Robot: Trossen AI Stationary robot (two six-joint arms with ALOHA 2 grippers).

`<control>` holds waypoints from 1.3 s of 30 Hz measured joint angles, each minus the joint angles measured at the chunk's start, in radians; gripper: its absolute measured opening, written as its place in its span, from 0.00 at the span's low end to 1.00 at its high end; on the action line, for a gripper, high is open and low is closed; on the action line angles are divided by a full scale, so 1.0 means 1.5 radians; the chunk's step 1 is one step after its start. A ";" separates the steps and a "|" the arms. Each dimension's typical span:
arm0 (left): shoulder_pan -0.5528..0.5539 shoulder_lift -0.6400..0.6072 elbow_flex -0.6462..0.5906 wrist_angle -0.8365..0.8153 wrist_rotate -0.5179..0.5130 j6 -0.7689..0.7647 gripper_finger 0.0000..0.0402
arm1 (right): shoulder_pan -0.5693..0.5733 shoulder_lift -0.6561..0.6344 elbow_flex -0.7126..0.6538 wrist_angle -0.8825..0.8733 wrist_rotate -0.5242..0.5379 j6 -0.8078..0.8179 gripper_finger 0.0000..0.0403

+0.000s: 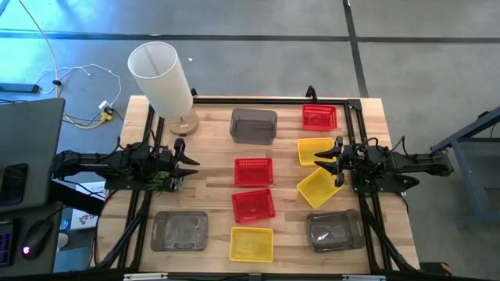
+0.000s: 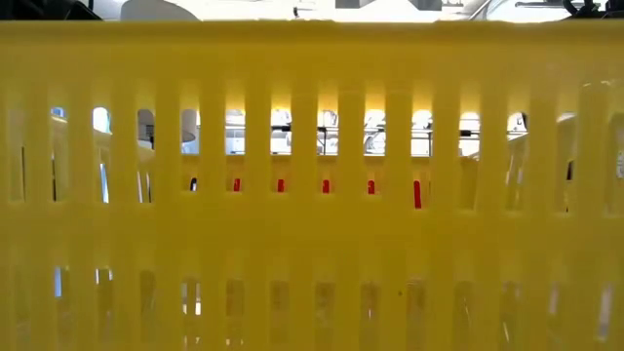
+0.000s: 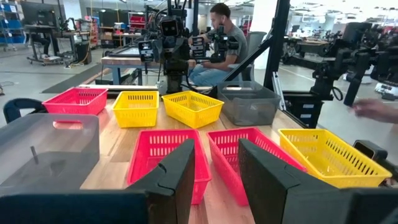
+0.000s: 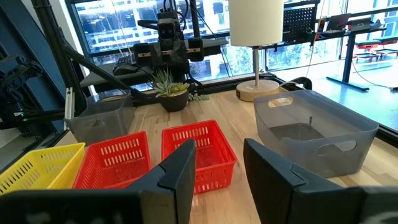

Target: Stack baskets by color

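Lighting: bright, even, diffuse; shadows on the table [image 1: 211, 168] faint and short. High view: sharp, bluish cast on the floor at far left. Low view: almost wholly filled by one yellow basket [image 2: 312, 195] against the lens, soft and backlit, glare along the top. Right wrist view: daylight through far windows [image 4: 124, 31], possibly slightly overexposed. Left wrist view: background figures mildly blurred.

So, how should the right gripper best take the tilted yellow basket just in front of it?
Probably by the rim of the tilted yellow basket, coming from above with the open right gripper. It lies open side up, its thin wall fits between the fingers, and the near corner is free.
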 joint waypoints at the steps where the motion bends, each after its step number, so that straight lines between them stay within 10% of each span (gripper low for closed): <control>1: 0.000 0.000 0.000 0.000 0.000 -0.010 0.28 | 0.000 0.000 0.000 0.000 0.000 0.000 0.31; 39: 0.000 0.000 0.000 0.024 -0.004 -0.035 0.28 | 0.000 0.000 0.000 0.001 0.002 0.003 0.31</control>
